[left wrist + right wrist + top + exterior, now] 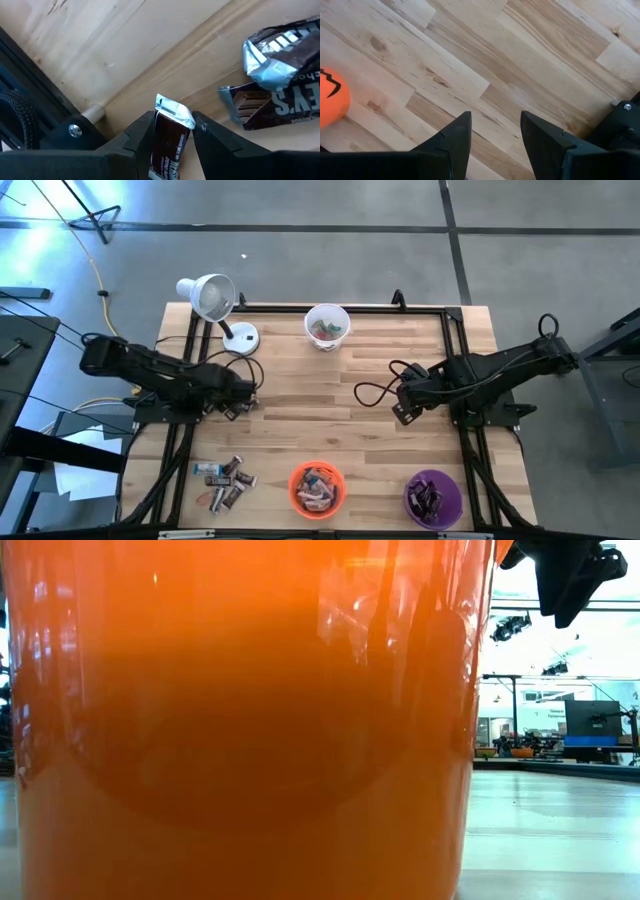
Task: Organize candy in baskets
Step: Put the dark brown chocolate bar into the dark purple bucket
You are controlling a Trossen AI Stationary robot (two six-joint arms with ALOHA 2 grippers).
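left gripper [172,132] part open around brown candy bar [170,145], right gripper [495,132] spread, empty

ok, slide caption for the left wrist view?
Left gripper part open around a dark brown candy bar, above the wooden table.

A white desk lamp [214,302] stands at the far left corner of the wooden table [330,395], its cone shade tilted over its round base. A yellow cable [97,280] runs across the grey floor [300,260] beyond the table's left side.
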